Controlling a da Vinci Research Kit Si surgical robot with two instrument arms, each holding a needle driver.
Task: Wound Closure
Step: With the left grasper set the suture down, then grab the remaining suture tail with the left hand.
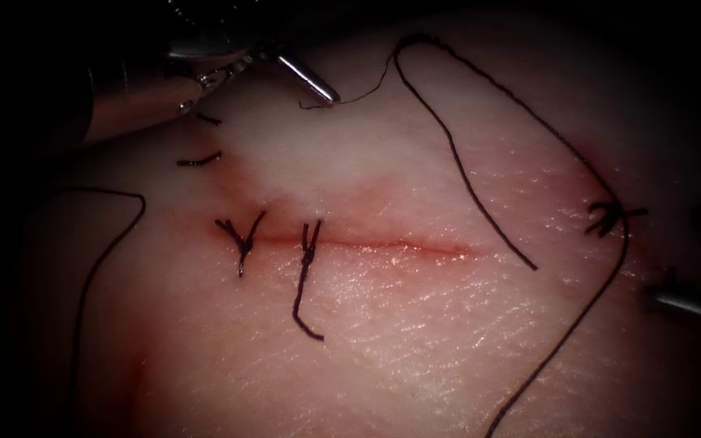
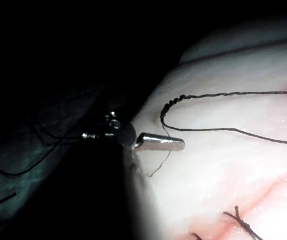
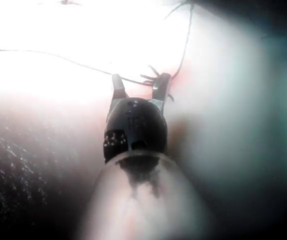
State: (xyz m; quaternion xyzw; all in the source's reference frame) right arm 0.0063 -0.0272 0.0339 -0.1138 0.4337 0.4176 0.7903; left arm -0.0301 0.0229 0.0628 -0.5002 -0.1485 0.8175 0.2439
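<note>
Thread (image 1: 480,195) beside left pincer (image 1: 318,88)

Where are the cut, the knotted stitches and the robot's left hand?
cut (image 1: 399,246): endoscope view, its unstitched stretch.
second stitch (image 1: 310,243): endoscope view, its knot over the cut.
left hand (image 1: 310,81): endoscope view, its tip, over thread.

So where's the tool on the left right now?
In the endoscope view the left tool sits above the cut, beyond the two tied stitches, jaws over a thread end.
</note>
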